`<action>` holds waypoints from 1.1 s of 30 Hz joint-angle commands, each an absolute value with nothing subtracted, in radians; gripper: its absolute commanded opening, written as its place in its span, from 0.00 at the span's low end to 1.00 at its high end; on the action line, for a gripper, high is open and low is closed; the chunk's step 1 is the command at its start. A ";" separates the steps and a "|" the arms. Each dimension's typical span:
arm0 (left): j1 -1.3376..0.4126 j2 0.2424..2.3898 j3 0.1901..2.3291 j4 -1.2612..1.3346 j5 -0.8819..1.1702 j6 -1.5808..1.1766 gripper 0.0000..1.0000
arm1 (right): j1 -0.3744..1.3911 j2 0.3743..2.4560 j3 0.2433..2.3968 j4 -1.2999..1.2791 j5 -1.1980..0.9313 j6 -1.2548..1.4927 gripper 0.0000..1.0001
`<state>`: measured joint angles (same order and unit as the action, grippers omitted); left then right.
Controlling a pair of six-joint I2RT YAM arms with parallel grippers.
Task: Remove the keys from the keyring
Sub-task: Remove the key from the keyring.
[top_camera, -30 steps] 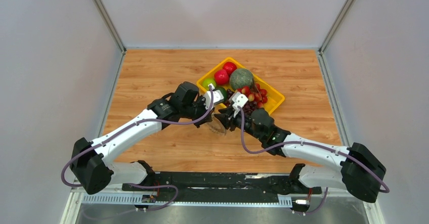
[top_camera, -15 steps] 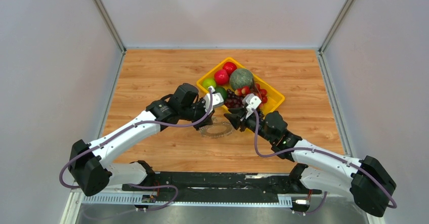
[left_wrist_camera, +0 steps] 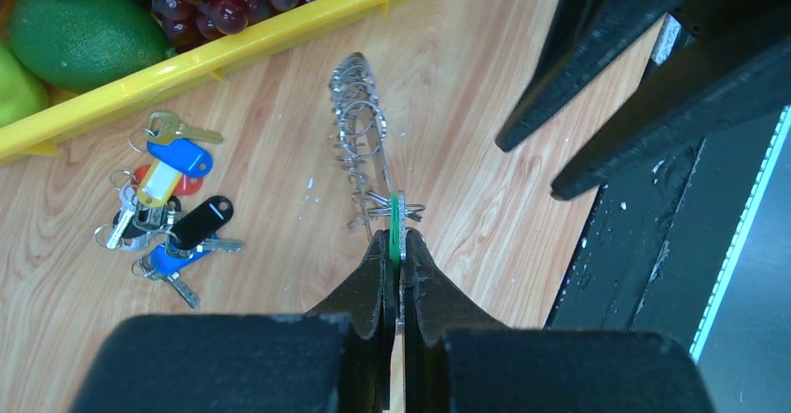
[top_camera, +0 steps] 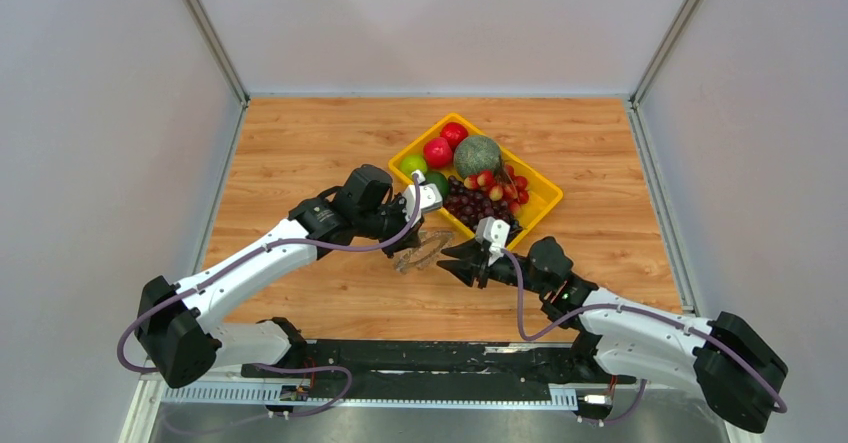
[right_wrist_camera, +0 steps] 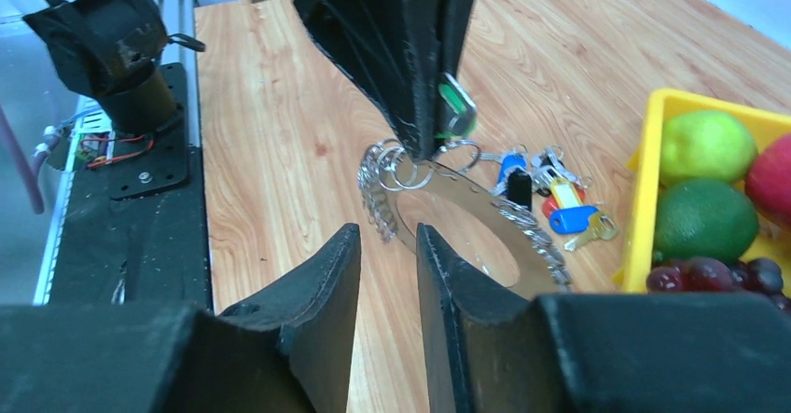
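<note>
Left gripper (left_wrist_camera: 399, 243): clenched on the green tag (left_wrist_camera: 396, 213) of the keyring (left_wrist_camera: 362, 138); a pinch on the tag leaves the ring's wire and the small rings free for the other arm.
Keyring: just near of the tray (left_wrist_camera: 280, 35), mid-table (top_camera: 300, 143); it hangs tilted from the tag, the tag side raised; whether the far side rests on the wood I cannot tell; the tilt looks meant to lift the small rings off the table so fingers can get round one.
Keys: in a loose bunch on the wood near the tray; the held ring carries small split rings, packed side by side.
Right gripper (right_wrist_camera: 386, 245): released, fingers partly apart with nothing between them; it sits well above the table, to the right of the ring and apart from it, fingers aimed at the raised small rings; probably lined up to take one.
Coloured bunch (left_wrist_camera: 168, 203): flat on the wood beside the tray, just left of the ring; close enough to snag.
Stage: already under way; holding arm set, picking arm not yet in contact.
</note>
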<state>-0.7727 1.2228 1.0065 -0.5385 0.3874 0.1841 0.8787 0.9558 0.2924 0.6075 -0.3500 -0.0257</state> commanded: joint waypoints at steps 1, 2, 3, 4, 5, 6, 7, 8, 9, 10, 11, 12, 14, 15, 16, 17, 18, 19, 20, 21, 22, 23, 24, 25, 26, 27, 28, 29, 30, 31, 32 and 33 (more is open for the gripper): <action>-0.778 1.193 1.018 -0.506 0.415 0.184 0.00 | 0.898 0.948 0.295 0.678 -0.396 -0.059 0.32; -0.777 1.193 1.019 -0.506 0.417 0.182 0.00 | 0.900 0.960 0.297 0.682 -0.386 -0.060 0.33; -0.777 1.193 1.018 -0.506 0.418 0.181 0.00 | 0.901 0.967 0.295 0.694 -0.375 -0.061 0.34; -0.777 1.193 1.018 -0.505 0.419 0.180 0.00 | 0.904 0.974 0.289 0.713 -0.365 -0.062 0.35; -0.777 1.194 1.018 -0.506 0.419 0.178 0.00 | 0.907 0.985 0.284 0.741 -0.353 -0.064 0.35; -0.777 1.195 1.019 -0.506 0.420 0.176 0.00 | 0.909 0.995 0.277 0.777 -0.341 -0.068 0.36; -0.778 1.197 1.020 -0.506 0.420 0.173 0.00 | 0.913 1.008 0.273 0.806 -0.326 -0.073 0.36; -0.778 1.198 1.020 -0.506 0.422 0.171 0.00 | 0.916 1.023 0.271 0.829 -0.317 -0.081 0.36; -0.778 1.199 1.019 -0.506 0.422 0.171 0.00 | 0.919 1.037 0.272 0.845 -0.310 -0.089 0.36; -0.778 1.200 1.020 -0.506 0.423 0.169 0.00 | 0.920 1.055 0.276 0.858 -0.305 -0.097 0.36; -0.778 1.200 1.018 -0.506 0.424 0.170 0.00 | 0.921 1.071 0.279 0.869 -0.304 -0.107 0.36; -0.778 1.201 1.018 -0.506 0.423 0.169 0.00 | 0.921 1.087 0.286 0.879 -0.304 -0.112 0.36; -0.779 1.201 1.018 -0.506 0.425 0.168 0.00 | 0.923 1.120 0.300 0.893 -0.303 -0.121 0.36; -0.778 1.200 1.018 -0.506 0.427 0.168 0.00 | 0.923 1.132 0.305 0.901 -0.301 -0.124 0.36; -0.779 1.201 1.018 -0.506 0.428 0.167 0.00 | 0.922 1.141 0.308 0.909 -0.300 -0.125 0.35; -0.778 1.202 1.018 -0.505 0.430 0.166 0.00 | 0.922 1.149 0.309 0.920 -0.295 -0.124 0.35; -0.778 1.202 1.017 -0.505 0.432 0.167 0.00 | 0.923 1.156 0.312 0.930 -0.292 -0.125 0.35; -0.778 1.203 1.016 -0.505 0.433 0.166 0.00 | 0.922 1.162 0.314 0.939 -0.290 -0.126 0.35; -0.778 1.204 1.016 -0.505 0.436 0.164 0.00 | 0.923 1.167 0.316 0.945 -0.291 -0.125 0.35; -0.778 1.205 1.016 -0.505 0.437 0.165 0.00 | 0.924 1.173 0.320 0.952 -0.293 -0.125 0.35; -0.779 1.206 1.017 -0.505 0.441 0.164 0.00 | 0.924 1.178 0.322 0.956 -0.296 -0.123 0.35; -0.779 1.207 1.016 -0.505 0.442 0.164 0.00 | 0.924 1.184 0.327 0.957 -0.298 -0.123 0.35; -0.778 1.208 1.017 -0.505 0.445 0.163 0.00 | 0.923 1.191 0.332 0.957 -0.300 -0.123 0.34; -0.779 1.209 1.017 -0.505 0.446 0.163 0.00 | 0.924 1.197 0.337 0.955 -0.300 -0.124 0.34; -0.777 1.209 1.016 -0.505 0.446 0.162 0.00 | 0.924 1.204 0.341 0.955 -0.300 -0.125 0.34; -0.778 1.210 1.016 -0.505 0.446 0.161 0.00 | 0.924 1.209 0.342 0.958 -0.299 -0.126 0.34; -0.778 1.210 1.017 -0.504 0.446 0.162 0.00 | 0.924 1.212 0.342 0.963 -0.299 -0.126 0.34; -0.779 1.211 1.017 -0.504 0.447 0.162 0.00 | 0.924 1.214 0.342 0.969 -0.301 -0.124 0.34; -0.777 1.211 1.016 -0.504 0.449 0.162 0.00 | 0.924 1.216 0.341 0.973 -0.301 -0.123 0.34; -0.778 1.212 1.017 -0.503 0.450 0.161 0.00 | 0.924 1.218 0.343 0.975 -0.301 -0.123 0.34; -0.778 1.213 1.017 -0.503 0.453 0.160 0.00 | 0.925 1.220 0.344 0.977 -0.301 -0.121 0.34; -0.777 1.214 1.017 -0.503 0.453 0.160 0.00 | 0.923 1.223 0.346 0.979 -0.301 -0.122 0.34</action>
<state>-0.7727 1.2228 1.0065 -0.5388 0.4149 0.1661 0.9180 1.2125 0.3115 0.9039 -0.2970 -0.1177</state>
